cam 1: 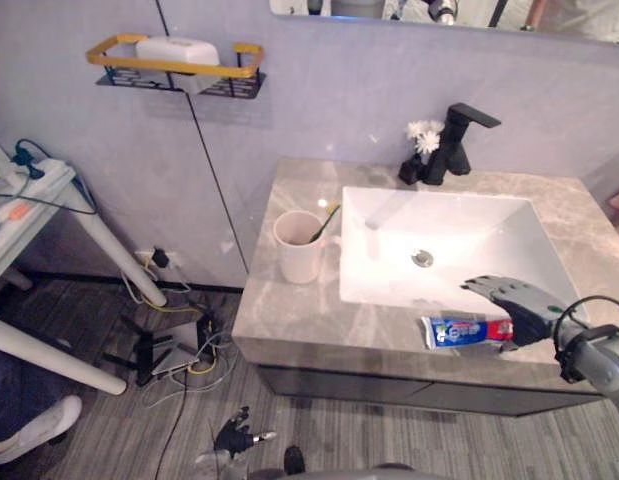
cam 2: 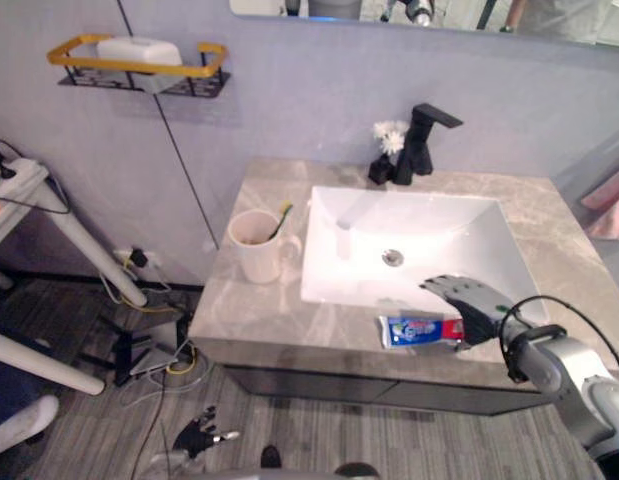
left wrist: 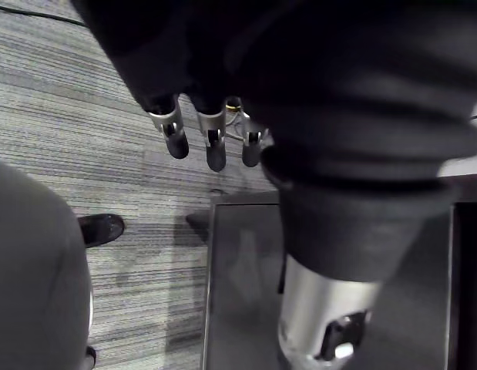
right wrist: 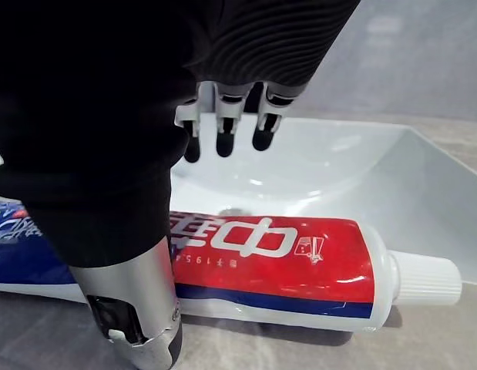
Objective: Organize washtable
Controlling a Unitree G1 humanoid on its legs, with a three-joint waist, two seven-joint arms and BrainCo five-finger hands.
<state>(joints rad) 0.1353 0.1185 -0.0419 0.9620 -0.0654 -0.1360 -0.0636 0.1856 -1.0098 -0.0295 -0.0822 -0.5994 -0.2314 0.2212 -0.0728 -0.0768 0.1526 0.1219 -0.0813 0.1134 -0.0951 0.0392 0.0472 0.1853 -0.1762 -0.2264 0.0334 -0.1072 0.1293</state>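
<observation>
My right hand (cam 1: pixel 522 303) is open, fingers straight and reaching out over the front lip of the sink (cam 1: pixel 469 235). The thumb is down on the near side of the toothpaste tube (cam 1: pixel 457 330), and I can't tell whether it touches. Nothing is gripped. The tube lies flat on the desk (cam 1: pixel 289 320), on the strip between the sink and the desk's front edge, just under the hand, white cap pointing to my right.

My left hand (cam 1: pixel 232 437) hangs low by the floor (left wrist: pixel 68 116), fingers relaxed, holding nothing.

Further out, a pale cup (cam 1: pixel 297 252) stands upright at the sink's left side with a toothbrush (cam 1: pixel 326 224) leaning in it. Behind the basin is the black faucet (cam 1: pixel 456 140), with a small white flower (cam 1: pixel 424 135) just beside it. Up on the wall, a yellow-railed shelf (cam 1: pixel 219 72) carries a white box (cam 1: pixel 177 48).
</observation>
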